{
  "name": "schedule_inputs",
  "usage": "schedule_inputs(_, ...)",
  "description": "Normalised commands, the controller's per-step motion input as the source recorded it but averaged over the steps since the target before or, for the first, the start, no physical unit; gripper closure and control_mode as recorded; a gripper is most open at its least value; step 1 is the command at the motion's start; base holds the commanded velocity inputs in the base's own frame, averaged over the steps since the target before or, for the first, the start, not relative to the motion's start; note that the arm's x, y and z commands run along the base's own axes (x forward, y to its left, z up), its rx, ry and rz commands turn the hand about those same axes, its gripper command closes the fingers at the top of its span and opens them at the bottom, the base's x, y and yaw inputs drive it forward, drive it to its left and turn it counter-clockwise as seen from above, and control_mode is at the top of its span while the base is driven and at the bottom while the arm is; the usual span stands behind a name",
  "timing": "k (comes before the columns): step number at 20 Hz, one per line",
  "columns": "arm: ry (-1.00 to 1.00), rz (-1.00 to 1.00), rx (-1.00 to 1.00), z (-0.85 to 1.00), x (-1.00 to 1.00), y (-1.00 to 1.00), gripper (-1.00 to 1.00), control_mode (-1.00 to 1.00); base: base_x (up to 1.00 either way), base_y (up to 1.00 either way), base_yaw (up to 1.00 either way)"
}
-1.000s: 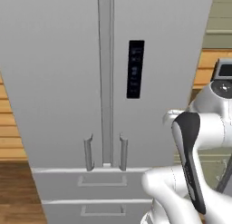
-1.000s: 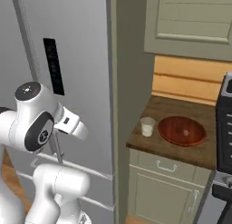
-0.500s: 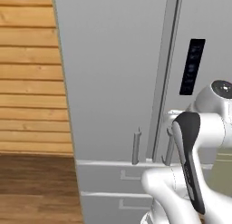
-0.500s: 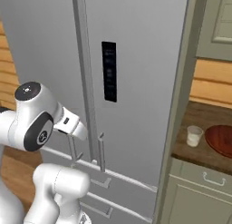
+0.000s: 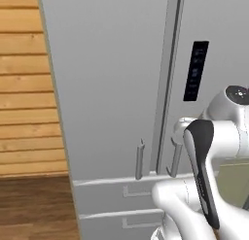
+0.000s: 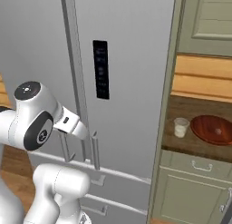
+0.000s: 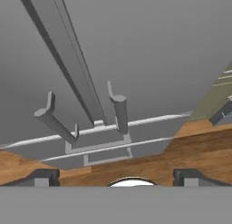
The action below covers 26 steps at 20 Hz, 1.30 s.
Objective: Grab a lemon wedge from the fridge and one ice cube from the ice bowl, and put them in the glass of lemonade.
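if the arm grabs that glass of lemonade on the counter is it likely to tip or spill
The glass looks small and upright, so a sideways knock would probably tip it. It holds pale liquid, so tilting likely spills. Its smooth clear wall may be slippery. The bowl sits close beside it, leaving little room.

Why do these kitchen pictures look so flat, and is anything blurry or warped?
Right base view: even light, no glare on the fridge, soft shade under the glass of lemonade. Hand view: fridge handles stretched by steep perspective. Left base view: soft, slightly blurred edges.

Matt grey brushed-metal fridge (image 5: 107, 83) ahead of the claw, with smooth metal bar handles (image 7: 120, 112) and a glossy black panel (image 6: 101, 69). Off to one side, a clear glass of lemonade (image 6: 181, 127) and a glossy reddish-brown ice bowl (image 6: 212, 129) on a dark speckled surface (image 6: 181, 143).
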Motion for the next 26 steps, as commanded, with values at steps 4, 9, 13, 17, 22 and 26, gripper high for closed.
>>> schedule_inputs(4,0.00,0.00,0.00,0.00,0.00,0.00,-1.00,1.00,0.00,0.00,-0.37)
schedule_inputs(9,0.00,0.00,0.00,0.00,0.00,0.00,-1.00,1.00,-0.21,0.00,-0.15)
schedule_inputs(13,0.00,0.00,0.00,0.00,0.00,0.00,-1.00,1.00,-0.93,0.00,0.08)
schedule_inputs(17,0.00,0.00,0.00,0.00,0.00,0.00,-1.00,1.00,-0.49,0.14,0.01)
schedule_inputs(22,0.00,0.00,0.00,0.00,0.00,0.00,-1.00,1.00,-0.19,0.39,0.04)
schedule_inputs(26,0.00,0.00,0.00,0.00,0.00,0.00,-1.00,1.00,-0.43,0.31,0.15)
